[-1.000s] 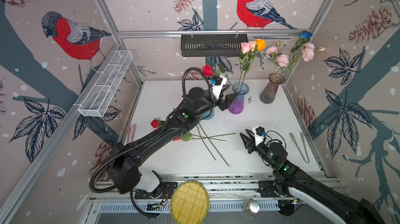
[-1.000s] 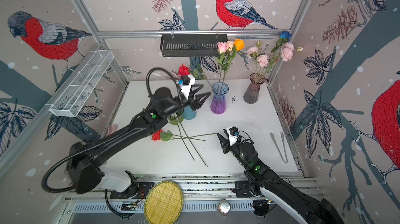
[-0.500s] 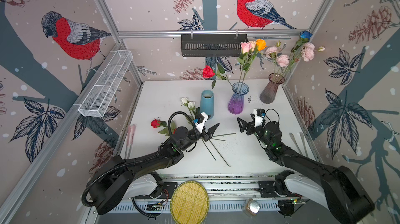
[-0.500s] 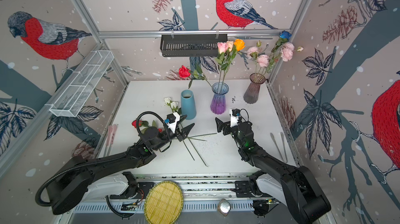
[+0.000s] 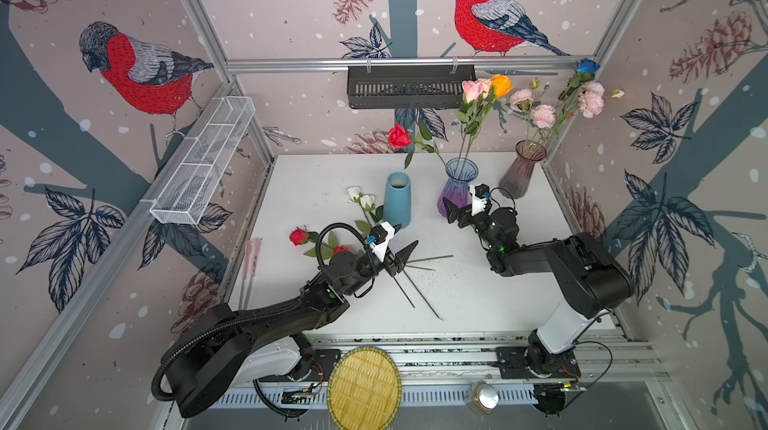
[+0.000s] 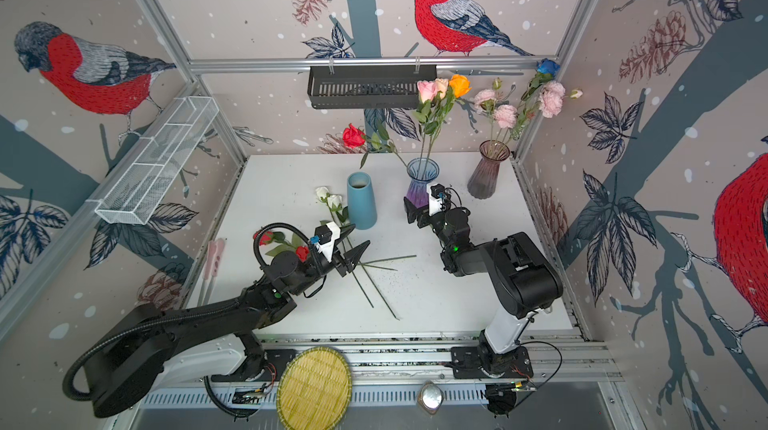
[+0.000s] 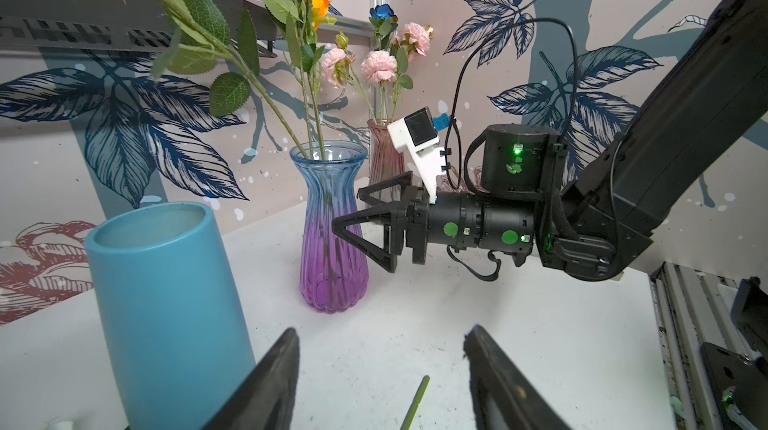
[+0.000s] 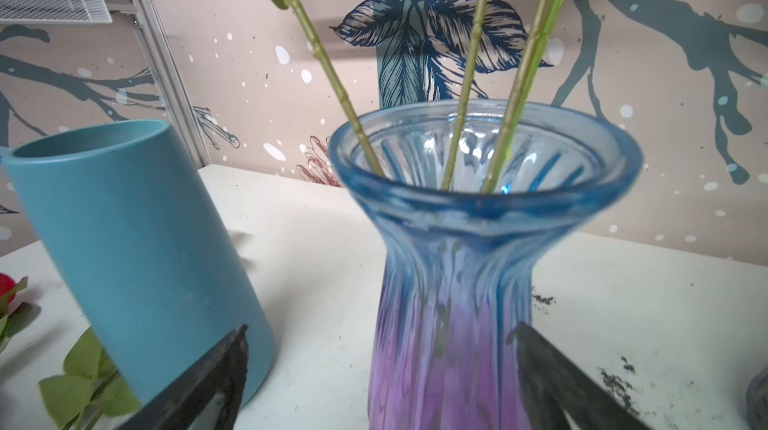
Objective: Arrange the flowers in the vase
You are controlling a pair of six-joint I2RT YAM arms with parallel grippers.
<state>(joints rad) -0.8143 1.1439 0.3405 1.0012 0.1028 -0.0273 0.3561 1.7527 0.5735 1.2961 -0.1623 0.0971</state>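
Flowers (image 5: 365, 236) lie on my white table (image 5: 316, 182) in both top views, red and white ones beside the blue vase (image 5: 397, 203); more flowers stand in the purple glass vase (image 5: 457, 186) and the brown vase (image 5: 521, 170); my left gripper (image 5: 401, 255) sits over the loose stems, wide apart and holding nothing; my right gripper (image 5: 453, 209) is wide too, just beside the purple vase.

My left wrist view shows my two fingers (image 7: 266, 386) apart, a green stem tip (image 7: 415, 403) between them on the table.

My right wrist view shows my fingers (image 8: 208, 382) on each side of the purple vase (image 8: 457, 282); I cannot tell if they touch it.
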